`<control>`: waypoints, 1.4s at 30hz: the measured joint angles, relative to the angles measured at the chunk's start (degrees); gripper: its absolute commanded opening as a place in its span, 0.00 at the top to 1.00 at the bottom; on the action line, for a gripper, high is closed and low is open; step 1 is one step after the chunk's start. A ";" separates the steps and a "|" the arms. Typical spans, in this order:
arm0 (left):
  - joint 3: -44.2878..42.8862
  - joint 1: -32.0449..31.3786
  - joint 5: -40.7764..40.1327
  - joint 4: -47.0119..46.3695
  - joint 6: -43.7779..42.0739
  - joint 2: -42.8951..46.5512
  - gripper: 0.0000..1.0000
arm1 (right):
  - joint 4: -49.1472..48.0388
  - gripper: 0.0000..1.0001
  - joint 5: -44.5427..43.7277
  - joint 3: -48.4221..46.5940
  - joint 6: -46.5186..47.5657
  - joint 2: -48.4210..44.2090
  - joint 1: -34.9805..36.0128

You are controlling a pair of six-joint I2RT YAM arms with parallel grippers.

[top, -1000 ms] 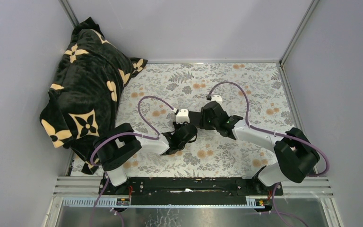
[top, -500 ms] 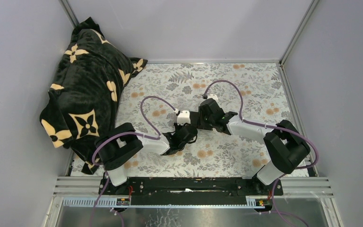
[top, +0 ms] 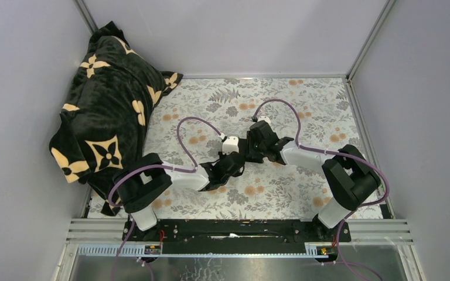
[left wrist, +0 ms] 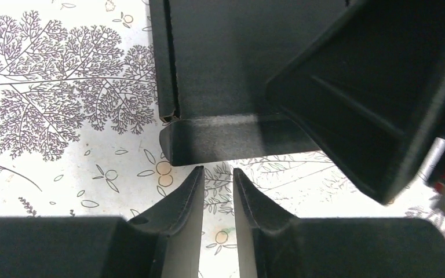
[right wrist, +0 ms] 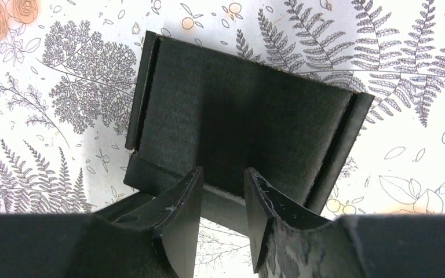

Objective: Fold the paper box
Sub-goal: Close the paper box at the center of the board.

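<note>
The paper box (right wrist: pixel 237 119) is a matte black card tray lying on the floral cloth, with narrow side flaps standing up at its left and right. In the left wrist view the paper box (left wrist: pixel 226 69) fills the top, and a low flap (left wrist: pixel 220 142) points at my fingers. My left gripper (left wrist: pixel 218 172) is just short of that flap, open a little, with only cloth showing in the gap. My right gripper (right wrist: pixel 223 176) hovers over the box's near edge. From above, my left gripper (top: pixel 234 161) and right gripper (top: pixel 253 151) meet at mid-table and cover most of the box.
A black plush blanket with cream flowers (top: pixel 108 111) is heaped at the back left, draped over the table's edge. The floral tablecloth (top: pixel 240 99) covers the table. Grey walls and metal rails close in the sides. Purple cables arc above both wrists.
My left gripper has opened. My right arm has shifted slightly left, lowering its gripper a little over the box.
</note>
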State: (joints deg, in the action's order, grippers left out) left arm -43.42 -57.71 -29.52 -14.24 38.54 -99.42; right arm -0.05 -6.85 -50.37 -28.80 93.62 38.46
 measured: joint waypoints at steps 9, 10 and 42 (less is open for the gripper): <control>1.05 0.00 1.97 4.00 -0.94 11.82 0.64 | -0.46 0.60 2.01 -1.11 1.18 1.16 -1.42; 1.05 0.15 1.79 4.39 -1.20 13.68 0.65 | -0.42 0.60 2.12 -1.25 1.36 1.29 -1.55; -25.16 14.34 14.16 5.09 -10.29 -12.46 0.74 | 5.01 0.59 8.04 -2.29 6.08 0.11 -6.03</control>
State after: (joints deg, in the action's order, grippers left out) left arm -68.58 -43.38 -15.35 -9.15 28.25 -111.87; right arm 4.95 1.19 -52.66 -22.72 93.73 32.42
